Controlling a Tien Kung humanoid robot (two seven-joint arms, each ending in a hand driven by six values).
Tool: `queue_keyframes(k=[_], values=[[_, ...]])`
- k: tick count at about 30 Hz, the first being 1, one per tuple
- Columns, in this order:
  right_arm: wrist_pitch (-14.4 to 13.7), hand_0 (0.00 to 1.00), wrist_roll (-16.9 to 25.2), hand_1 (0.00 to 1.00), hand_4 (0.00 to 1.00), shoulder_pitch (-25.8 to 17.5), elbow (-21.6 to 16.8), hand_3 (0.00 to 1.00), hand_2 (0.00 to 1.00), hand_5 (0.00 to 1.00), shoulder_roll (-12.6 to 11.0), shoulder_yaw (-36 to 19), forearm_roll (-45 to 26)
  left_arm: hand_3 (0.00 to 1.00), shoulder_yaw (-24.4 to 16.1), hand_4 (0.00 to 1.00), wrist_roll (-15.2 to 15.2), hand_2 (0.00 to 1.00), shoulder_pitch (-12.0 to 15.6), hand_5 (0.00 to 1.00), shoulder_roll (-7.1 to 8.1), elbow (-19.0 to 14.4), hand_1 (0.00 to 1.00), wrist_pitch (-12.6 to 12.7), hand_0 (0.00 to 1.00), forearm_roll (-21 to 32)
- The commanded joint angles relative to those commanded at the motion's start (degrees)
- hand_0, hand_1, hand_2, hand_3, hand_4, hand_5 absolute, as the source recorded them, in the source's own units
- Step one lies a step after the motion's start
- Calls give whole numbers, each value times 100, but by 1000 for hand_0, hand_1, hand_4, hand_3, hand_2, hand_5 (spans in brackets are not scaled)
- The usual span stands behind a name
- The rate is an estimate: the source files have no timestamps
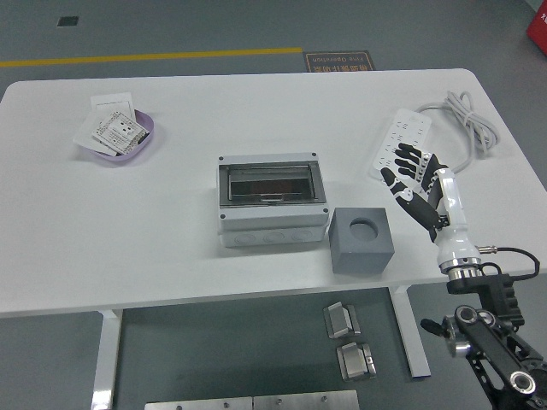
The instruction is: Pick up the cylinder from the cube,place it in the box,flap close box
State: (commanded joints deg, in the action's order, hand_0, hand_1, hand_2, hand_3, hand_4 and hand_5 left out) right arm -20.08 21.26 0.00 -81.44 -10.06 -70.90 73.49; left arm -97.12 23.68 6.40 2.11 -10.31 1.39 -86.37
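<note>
Currently the right robot hand (408, 178) hovers empty, fingers spread, near the table's (171, 248) right edge. The cylinder (366, 228) is not in the grey cube (361, 241) near the front edge, beside the box (273, 203). Probably rigid, light; pinch its top rim.

table (171, 239) | box (272, 205) | cube (361, 241) | power strip (400, 141) | bowl (128, 145)

white table (171, 231); grey cube (361, 242); light grey box (272, 203); purple bowl (147, 141); white power strip (400, 142).
</note>
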Motion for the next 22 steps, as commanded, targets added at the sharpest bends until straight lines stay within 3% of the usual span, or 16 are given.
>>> queue_keyframes(k=[22], values=[[-74,768,-8,764,933,-14,-14,788,784,380,13,-21,22,670,-56,697,1,566,-24,343,-23,0,649,19,642,-47]])
